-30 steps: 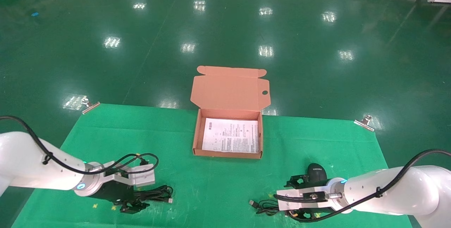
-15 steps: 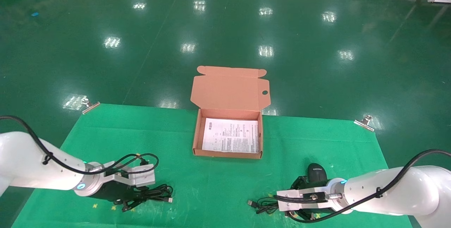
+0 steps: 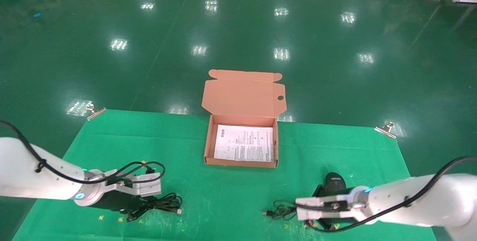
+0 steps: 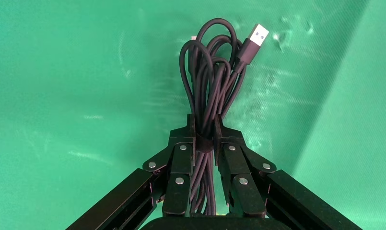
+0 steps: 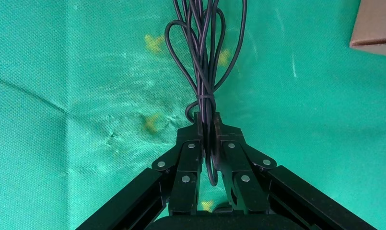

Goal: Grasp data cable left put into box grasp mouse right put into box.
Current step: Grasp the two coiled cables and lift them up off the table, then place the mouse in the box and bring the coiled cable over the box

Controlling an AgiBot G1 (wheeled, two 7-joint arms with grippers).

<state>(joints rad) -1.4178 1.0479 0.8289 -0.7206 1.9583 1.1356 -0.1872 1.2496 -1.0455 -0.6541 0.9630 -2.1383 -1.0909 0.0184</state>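
The data cable [image 3: 161, 203], a thick black tied bundle with a silver USB plug [image 4: 256, 37], lies on the green cloth at the front left. My left gripper [image 3: 128, 208] is shut on the data cable [image 4: 207, 81] at its tie, as the left wrist view [image 4: 204, 127] shows. The black mouse [image 3: 334, 182] sits at the front right, partly hidden by my right wrist. My right gripper [image 3: 316, 216] is shut on the mouse's thin looped cord [image 5: 200, 57], seen in the right wrist view [image 5: 206, 122]. The open cardboard box [image 3: 241, 163] stands mid-table with a white sheet [image 3: 244, 148] inside.
The box lid [image 3: 244, 94] stands open at the back, over the table's far edge. Metal clips [image 3: 96, 111] [image 3: 385, 129] hold the cloth's far corners. A box corner [image 5: 375, 28] shows in the right wrist view. Small yellow marks [image 5: 155, 42] dot the cloth.
Both grippers have closed: the left on the data cable's middle, the right on the mouse's cord bundle. Both wrists have risen slightly from the cloth.
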